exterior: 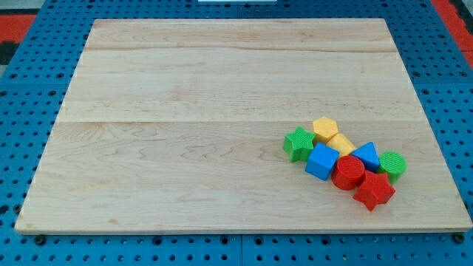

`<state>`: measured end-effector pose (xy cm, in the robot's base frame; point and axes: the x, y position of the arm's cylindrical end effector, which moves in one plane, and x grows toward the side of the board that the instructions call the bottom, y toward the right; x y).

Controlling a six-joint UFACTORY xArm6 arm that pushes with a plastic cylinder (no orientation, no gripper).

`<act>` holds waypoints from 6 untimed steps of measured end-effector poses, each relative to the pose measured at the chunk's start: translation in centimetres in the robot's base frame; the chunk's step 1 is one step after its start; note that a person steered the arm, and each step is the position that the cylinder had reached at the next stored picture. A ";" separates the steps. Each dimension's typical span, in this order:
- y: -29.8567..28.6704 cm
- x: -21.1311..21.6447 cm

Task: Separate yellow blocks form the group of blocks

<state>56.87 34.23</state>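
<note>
While no rod or tip shows anywhere in view, so cannot tell the claw's state, eight blocks sit bunched on the wooden tabletop [185, 111] toward the view's lower right. Leftmost in the bunch, green star [298, 143], touching the blue cube [321, 161] just to its right and lower. Above those two, yellow hexagon [324, 129] at the cluster's top edge, pressed against the green star's upper right. Just right and below it, second yellow block [341, 143], shape unclear, wedged between the yellow hexagon, the blue cube and the red cylinder [348, 172]. Red cylinder standing upright beside the blue cube, near the cluster's middle. Right of the second yellow block, blue triangle [367, 156], touching the red cylinder. Below that, red star [374, 191], lowest of the group, against the cylinder's lower right. Farthest right, green round block [392, 164], touching or just beside the blue triangle. Both yellow blocks packed into the group, not apart from it. Around the tabletop, blue pegboard [29, 111] on all sides.
</note>
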 end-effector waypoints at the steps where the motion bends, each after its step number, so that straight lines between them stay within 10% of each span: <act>1: -4.4 1.2; 4: -22.8 -8.7; 6: -24.4 -11.8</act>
